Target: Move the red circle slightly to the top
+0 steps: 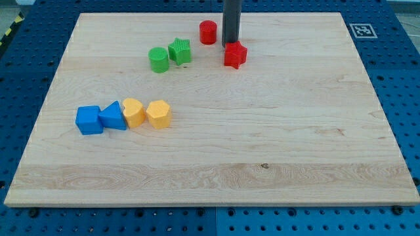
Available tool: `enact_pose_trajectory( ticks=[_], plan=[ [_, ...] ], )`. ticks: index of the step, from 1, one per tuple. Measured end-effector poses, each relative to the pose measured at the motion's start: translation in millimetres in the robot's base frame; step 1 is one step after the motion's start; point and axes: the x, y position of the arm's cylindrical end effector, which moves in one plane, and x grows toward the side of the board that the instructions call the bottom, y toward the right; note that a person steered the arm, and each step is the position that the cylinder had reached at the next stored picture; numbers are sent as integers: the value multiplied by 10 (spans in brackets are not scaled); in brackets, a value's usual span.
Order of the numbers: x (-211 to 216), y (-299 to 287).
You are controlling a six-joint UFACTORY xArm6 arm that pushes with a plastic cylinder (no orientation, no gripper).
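Observation:
The red circle (pixel 208 31) stands near the top of the wooden board (pixel 216 151), a little left of centre. My tip (pixel 230 44) is at the end of the dark rod that comes down from the view's top. It is just right of and slightly below the red circle, with a small gap between them. The tip sits right at the upper left edge of the red star (pixel 235 55); I cannot tell whether they touch.
A green circle (pixel 158 59) and a green star (pixel 179 51) sit together left of the red circle. Near the left edge lie a blue square (pixel 88 120), a blue triangle (pixel 113 117), a yellow block (pixel 134 112) and a yellow hexagon (pixel 158 114) in a row.

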Motion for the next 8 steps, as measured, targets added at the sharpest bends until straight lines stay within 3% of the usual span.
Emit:
enact_pose_trajectory(
  ticks=[8],
  plan=[
    [-217,-255]
  ],
)
